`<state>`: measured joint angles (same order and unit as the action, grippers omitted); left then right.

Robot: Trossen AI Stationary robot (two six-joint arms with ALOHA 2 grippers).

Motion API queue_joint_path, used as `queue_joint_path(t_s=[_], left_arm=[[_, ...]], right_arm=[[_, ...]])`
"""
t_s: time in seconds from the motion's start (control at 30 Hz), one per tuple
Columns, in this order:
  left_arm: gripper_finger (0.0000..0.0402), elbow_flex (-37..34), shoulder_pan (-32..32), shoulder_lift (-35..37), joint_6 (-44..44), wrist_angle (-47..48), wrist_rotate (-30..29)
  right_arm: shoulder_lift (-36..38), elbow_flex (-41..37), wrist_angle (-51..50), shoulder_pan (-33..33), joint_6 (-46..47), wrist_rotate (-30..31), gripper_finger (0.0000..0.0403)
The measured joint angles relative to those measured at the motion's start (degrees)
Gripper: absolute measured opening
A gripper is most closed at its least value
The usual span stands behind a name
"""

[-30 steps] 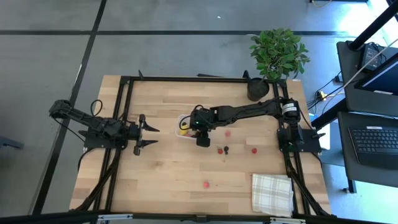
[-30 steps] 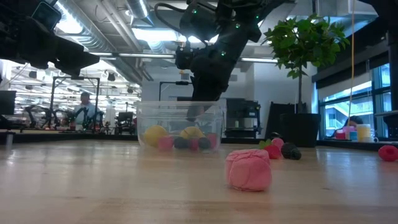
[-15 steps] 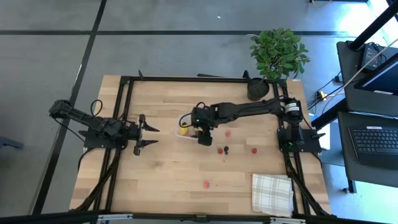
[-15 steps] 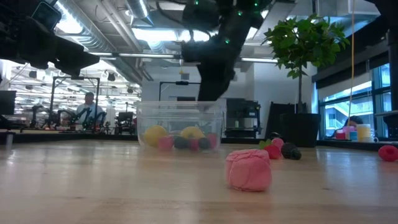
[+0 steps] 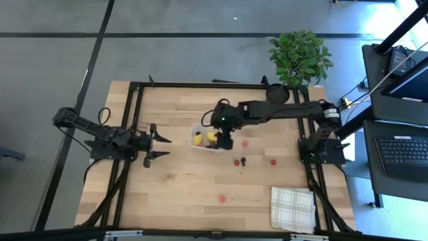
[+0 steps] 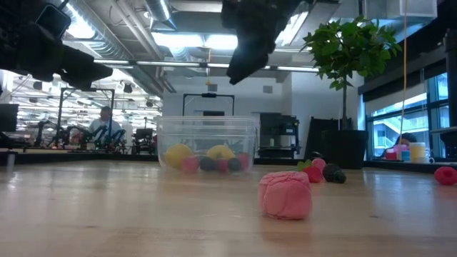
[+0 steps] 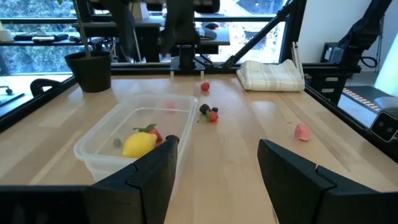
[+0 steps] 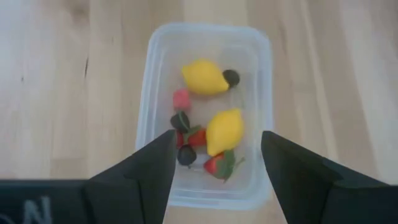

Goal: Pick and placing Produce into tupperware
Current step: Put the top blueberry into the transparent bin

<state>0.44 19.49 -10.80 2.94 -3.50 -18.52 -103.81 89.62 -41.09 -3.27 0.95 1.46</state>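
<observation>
The right gripper [image 8: 214, 177] has its fingers [image 8: 140, 171] spread apart with nothing between them, and it hangs above the tupperware [image 8: 205, 43], looking straight down into it. The left gripper [image 5: 160, 144] also has its fingers [image 7: 158, 168] apart and empty; it waits well above the table's left side, pointing toward the tub and well apart from it.

The wooden table [image 5: 174, 194] carries everything. A green potted plant [image 5: 297, 57] stands at its far right corner, and a checked white cloth [image 5: 292, 207] lies folded at the near right corner.

The clear tupperware [image 5: 200, 137] sits upright near the table's middle. Inside it lie two yellow lemon-shaped pieces [image 8: 205, 77], one toward one end and the other near the middle, with a pink piece [image 8: 181, 99], red strawberry-like pieces [image 8: 214, 163] and dark berries [image 8: 231, 77] crowded around them.

More produce lies loose on the bare wood to the right of the tub: a red piece and a dark berry [image 5: 243, 161] just beside each other, another red ball [image 5: 273, 161] farther right, a faint pink one [image 5: 245, 142] near the tub, and a pink raspberry-like piece [image 6: 285, 194] alone toward the near edge.
</observation>
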Motion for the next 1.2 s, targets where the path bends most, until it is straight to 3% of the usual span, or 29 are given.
queue_joint_path(t_s=[0.23,0.37,0.7,1.2], left_arm=[[0.0218,0.0,0.0,0.0,0.3,0.3,0.1],[0.0218,0.0,0.0,0.0,2.2,0.2,0.2],[0.0218,0.0,0.0,0.0,4.4,0.2,0.2],[0.0218,0.0,0.0,0.0,4.4,0.2,0.2]], right_arm=[[2.4,-0.3,-5.2,-1.3,1.1,5.1,0.0236],[4.1,-5.5,-4.7,-3.6,3.5,7.2,0.0236],[6.5,-21.5,8.8,-10.0,7.8,7.2,0.0237],[4.5,-24.4,16.0,-11.7,7.8,7.0,0.0237]])
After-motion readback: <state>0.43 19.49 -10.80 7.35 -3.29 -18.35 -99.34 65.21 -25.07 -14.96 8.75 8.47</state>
